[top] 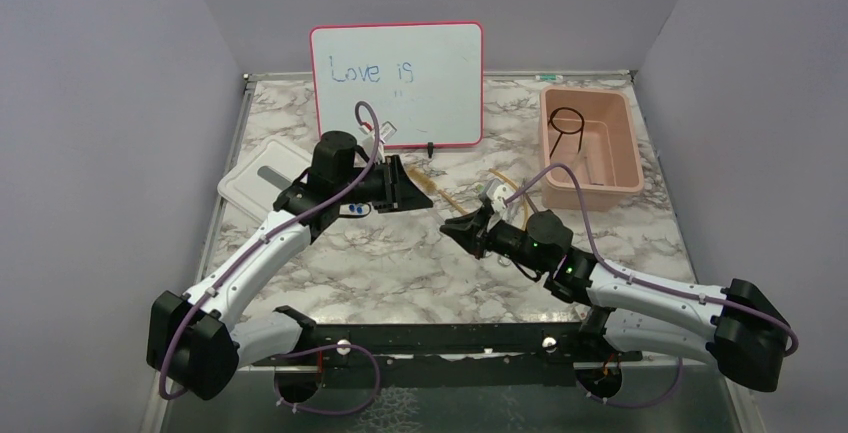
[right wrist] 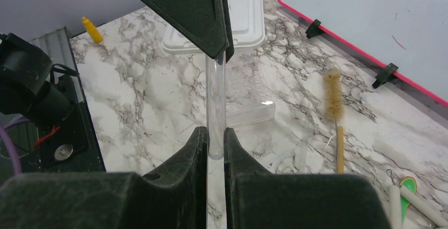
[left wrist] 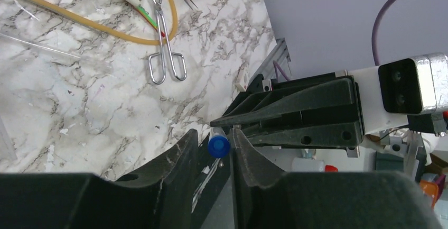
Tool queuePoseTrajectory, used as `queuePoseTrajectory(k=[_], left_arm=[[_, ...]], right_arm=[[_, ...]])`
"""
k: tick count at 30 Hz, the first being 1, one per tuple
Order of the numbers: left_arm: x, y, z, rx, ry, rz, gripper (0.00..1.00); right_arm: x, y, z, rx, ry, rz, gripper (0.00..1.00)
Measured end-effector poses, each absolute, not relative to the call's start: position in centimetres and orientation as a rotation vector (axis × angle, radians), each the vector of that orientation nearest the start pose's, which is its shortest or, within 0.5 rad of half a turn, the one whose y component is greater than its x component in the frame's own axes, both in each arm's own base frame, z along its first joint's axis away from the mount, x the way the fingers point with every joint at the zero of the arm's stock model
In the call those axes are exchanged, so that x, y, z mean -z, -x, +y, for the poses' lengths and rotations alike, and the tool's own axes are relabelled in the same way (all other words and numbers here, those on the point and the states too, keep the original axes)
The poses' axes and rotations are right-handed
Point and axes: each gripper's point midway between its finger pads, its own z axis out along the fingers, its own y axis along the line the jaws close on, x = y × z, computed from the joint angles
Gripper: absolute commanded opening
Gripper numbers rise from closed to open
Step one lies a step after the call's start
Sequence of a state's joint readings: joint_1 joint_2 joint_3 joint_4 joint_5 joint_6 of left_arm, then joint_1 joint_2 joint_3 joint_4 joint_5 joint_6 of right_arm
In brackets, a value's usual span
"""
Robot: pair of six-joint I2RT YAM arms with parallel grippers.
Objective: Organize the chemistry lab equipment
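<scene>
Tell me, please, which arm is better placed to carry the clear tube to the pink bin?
Right: its end effector clamps the tube, and the bin sits on its side.

**Centre blocked, near strip free**

The 2 grippers, left and right, meet over the table centre, and a tube spans between them and closes that gap. The whiteboard walls the back. The lid takes the left and the bin the right. Scissors and a brush clutter the surface behind the grippers. Bare marble near the arm bases leaves room to pass.
</scene>
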State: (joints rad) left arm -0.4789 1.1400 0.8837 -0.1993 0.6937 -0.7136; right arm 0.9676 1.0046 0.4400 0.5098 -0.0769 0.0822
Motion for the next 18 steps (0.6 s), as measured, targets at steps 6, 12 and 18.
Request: queuePoseTrajectory(k=[6, 12, 18], left_arm=[[-23.6, -21.9, -26.6, 1.428, -0.256, 2.215, 0.15], [-23.6, -21.9, -26.6, 1.422, -0.275, 2.202, 0.11], [-21.7, -23.7, -24.3, 1.161, -0.182, 2.251, 0.11]], right_arm=[[-20.1, -19.2, 30.9, -0.854, 0.796, 1.496, 0.02], [-20.0, -19.2, 30.9, -0.861, 0.792, 1.504, 0.41], [-18.7, -20.0, 30.7, -0.829, 0.744, 1.572, 0.45]])
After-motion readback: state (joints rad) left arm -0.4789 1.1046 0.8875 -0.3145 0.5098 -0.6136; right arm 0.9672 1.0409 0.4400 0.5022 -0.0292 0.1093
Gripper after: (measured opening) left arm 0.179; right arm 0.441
